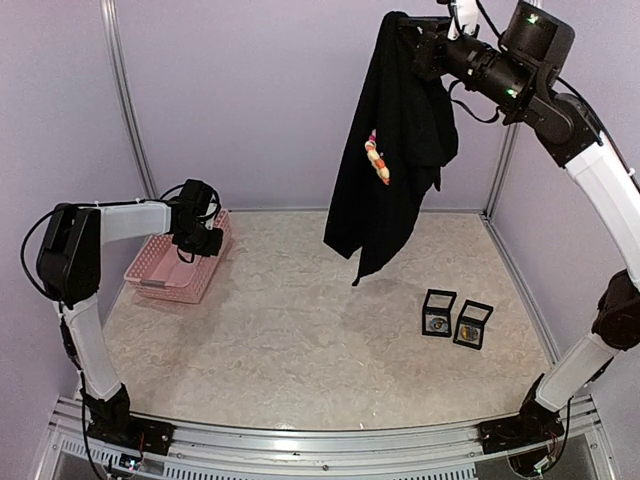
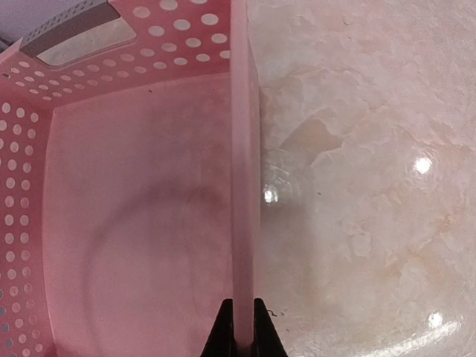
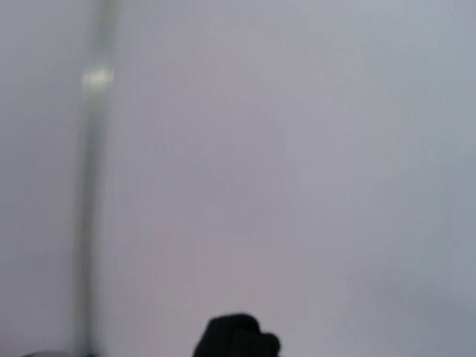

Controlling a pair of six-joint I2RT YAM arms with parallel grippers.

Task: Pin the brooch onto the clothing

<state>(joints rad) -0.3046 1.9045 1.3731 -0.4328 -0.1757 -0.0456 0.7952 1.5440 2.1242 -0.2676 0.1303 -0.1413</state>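
The clothing [image 1: 390,140], a black T-shirt, hangs high above the back of the table with a pink and orange patch [image 1: 377,160] showing edge-on. My right gripper [image 1: 408,28] is shut on its top edge. In the right wrist view a dark blurred lump [image 3: 236,338] and a blurred metal post show against the pale wall. The brooch [image 1: 436,322] looks like the small round pale-rimmed badge inside a black box on the table, below the shirt and to its right. My left gripper [image 1: 205,243] [image 2: 242,327] is far to the left, shut on the right wall of a pink basket [image 2: 244,149].
The pink perforated basket [image 1: 165,275] stands at the table's left edge, with nothing visible inside. A second black box [image 1: 472,324] with a gold round piece stands just right of the first. Lilac walls and a metal post close off the back and sides.
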